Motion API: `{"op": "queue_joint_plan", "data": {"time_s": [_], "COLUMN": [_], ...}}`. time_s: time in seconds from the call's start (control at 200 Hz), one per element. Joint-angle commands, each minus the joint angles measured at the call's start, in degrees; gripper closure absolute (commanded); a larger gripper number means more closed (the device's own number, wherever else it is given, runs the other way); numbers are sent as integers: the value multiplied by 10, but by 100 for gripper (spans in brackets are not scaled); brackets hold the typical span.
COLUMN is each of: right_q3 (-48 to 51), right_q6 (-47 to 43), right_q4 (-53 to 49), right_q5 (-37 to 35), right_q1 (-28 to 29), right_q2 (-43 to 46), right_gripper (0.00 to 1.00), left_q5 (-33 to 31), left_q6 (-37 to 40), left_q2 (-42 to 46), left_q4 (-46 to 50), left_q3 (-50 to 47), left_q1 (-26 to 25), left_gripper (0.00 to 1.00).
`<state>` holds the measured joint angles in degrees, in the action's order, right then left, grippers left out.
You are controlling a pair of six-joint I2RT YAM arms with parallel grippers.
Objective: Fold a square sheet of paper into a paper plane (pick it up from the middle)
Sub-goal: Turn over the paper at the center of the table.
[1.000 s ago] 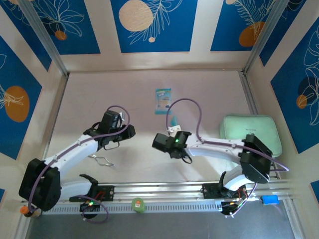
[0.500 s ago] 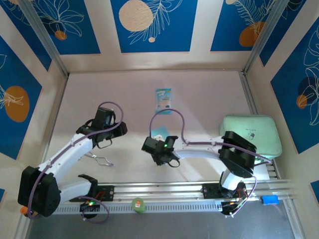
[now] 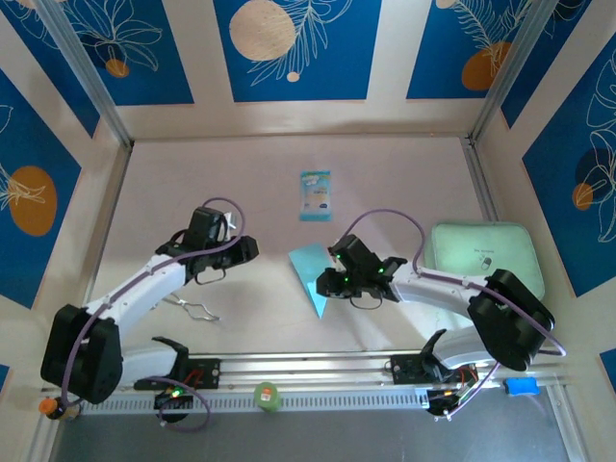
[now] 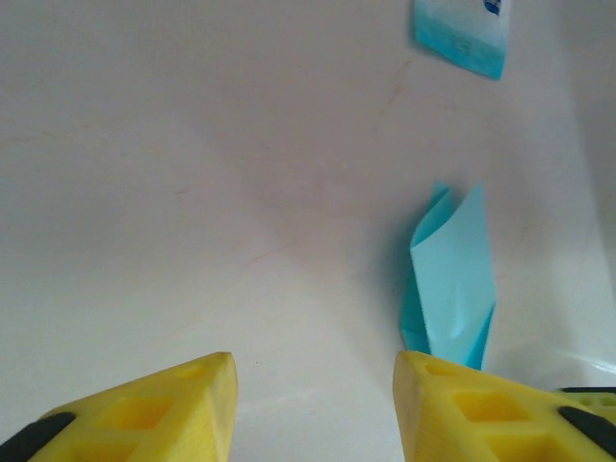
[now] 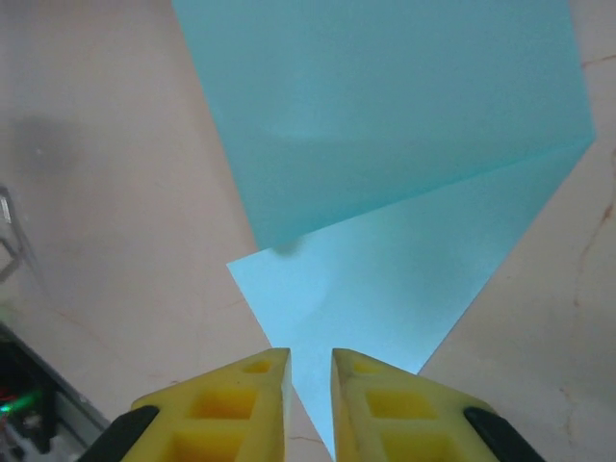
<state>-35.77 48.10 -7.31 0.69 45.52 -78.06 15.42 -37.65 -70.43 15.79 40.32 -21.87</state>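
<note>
Fingers of my right gripper (image 5: 310, 352) are drawn in to a narrow slit, and the pointed lower corner of the light-blue sheet of paper (image 5: 395, 135) runs straight into that slit. Whether I am truly pinching it or merely straddling it, I cannot tell. The sheet lies near the middle of the table (image 3: 241, 173), between my two arms, creased on a diagonal with a darker flap over a paler layer. I judge I am at that corner to press or steer the fold where the layers meet. My left gripper (image 4: 313, 364) hangs about half open with nothing in it, left of the sheet and apart from it, ready, I think, to pin the other edge. Beyond the sheet sits a teal-and-white printed packet (image 3: 315, 194); a pale green pad (image 3: 486, 255) rests to the right of my right arm, and a bent wire clip (image 3: 196, 310) lies by my left arm. None touches the paper, though the clip could snag that arm if it drops low.
</note>
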Motion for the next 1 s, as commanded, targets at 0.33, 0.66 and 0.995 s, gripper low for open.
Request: {"op": "queue_joint_plan", "data": {"time_s": [0.33, 0.66, 0.995], "right_q3": [15, -11, -26], "right_q6": [38, 52, 137], "right_q4": [105, 103, 102], "right_q5": [120, 123, 99], "right_q1": [-15, -6, 12], "right_q2": [-47, -114, -167], "right_gripper": [88, 92, 92], "left_q5": [76, 87, 114], "left_q6": [-44, -53, -66], "left_q2": [-35, -24, -26], "left_q4": [-75, -85, -119], "left_q3": [-12, -26, -45], "left_q1": [-7, -12, -13], "left_gripper": [63, 65, 68]}}
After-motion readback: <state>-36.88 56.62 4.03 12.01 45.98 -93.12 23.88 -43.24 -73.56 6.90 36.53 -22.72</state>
